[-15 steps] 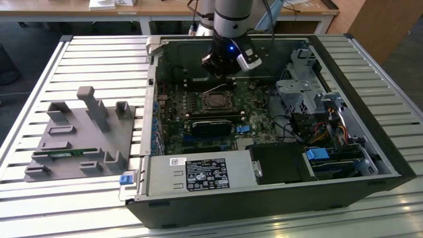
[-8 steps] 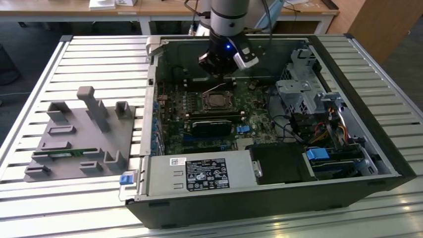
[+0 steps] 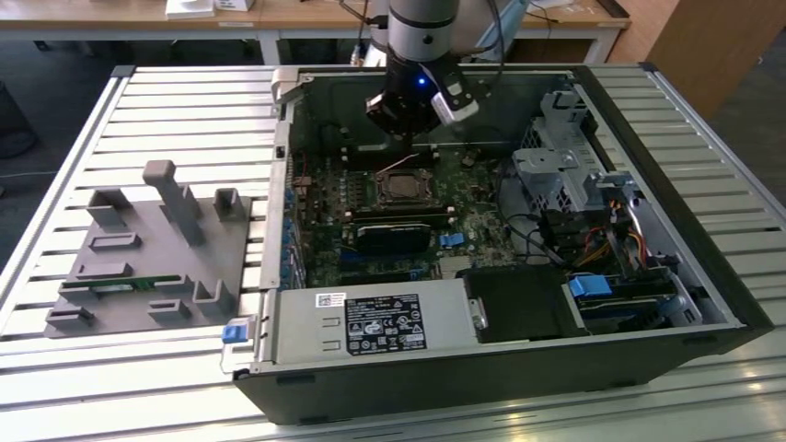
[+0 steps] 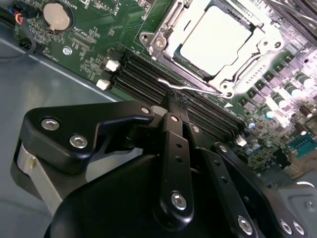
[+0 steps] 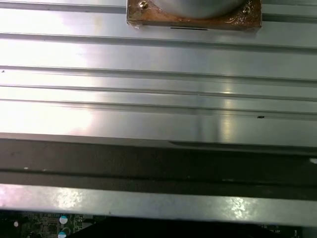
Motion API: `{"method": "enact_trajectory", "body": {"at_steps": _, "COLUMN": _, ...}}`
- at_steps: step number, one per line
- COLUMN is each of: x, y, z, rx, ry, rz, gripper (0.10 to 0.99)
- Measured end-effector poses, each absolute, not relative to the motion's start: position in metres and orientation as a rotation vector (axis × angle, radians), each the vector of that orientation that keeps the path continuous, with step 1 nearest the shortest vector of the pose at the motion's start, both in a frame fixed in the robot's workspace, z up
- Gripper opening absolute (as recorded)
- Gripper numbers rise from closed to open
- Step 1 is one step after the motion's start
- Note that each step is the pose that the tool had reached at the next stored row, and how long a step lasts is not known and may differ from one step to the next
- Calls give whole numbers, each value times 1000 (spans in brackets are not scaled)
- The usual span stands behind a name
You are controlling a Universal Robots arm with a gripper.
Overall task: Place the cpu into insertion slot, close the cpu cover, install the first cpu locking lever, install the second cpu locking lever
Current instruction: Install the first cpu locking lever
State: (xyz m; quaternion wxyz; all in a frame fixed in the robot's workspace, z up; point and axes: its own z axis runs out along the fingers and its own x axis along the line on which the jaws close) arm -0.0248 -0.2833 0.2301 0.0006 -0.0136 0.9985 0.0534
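Note:
In the second wrist view the cpu [image 4: 215,32] lies flat in the insertion slot [image 4: 247,64] on the green board. The cpu cover [image 4: 161,42] is down around its silver top. A thin wire locking lever [image 4: 195,89] runs along the socket's side, next to the black memory slots. My gripper [image 4: 170,105] has its fingers together right by the lever's hooked end; whether they touch it I cannot tell. From the exterior view, the gripper [image 3: 408,136] hangs inside the open case, just behind the slot [image 3: 403,187].
The computer case [image 3: 687,221] lies open on a slatted metal table [image 3: 184,101]. A grey fixture block [image 3: 147,249] stands at the exterior view's left. Drive cages and cables [image 3: 577,184] crowd the right of the board. The power supply [image 3: 368,322] sits at the front.

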Motion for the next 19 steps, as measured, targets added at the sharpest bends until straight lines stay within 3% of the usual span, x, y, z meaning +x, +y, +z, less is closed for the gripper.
{"method": "enact_trajectory", "body": {"at_steps": 19, "x": -23, "y": -286, "z": 221, "rx": -43, "ry": 3136, "rz": 168, "gripper": 118}}
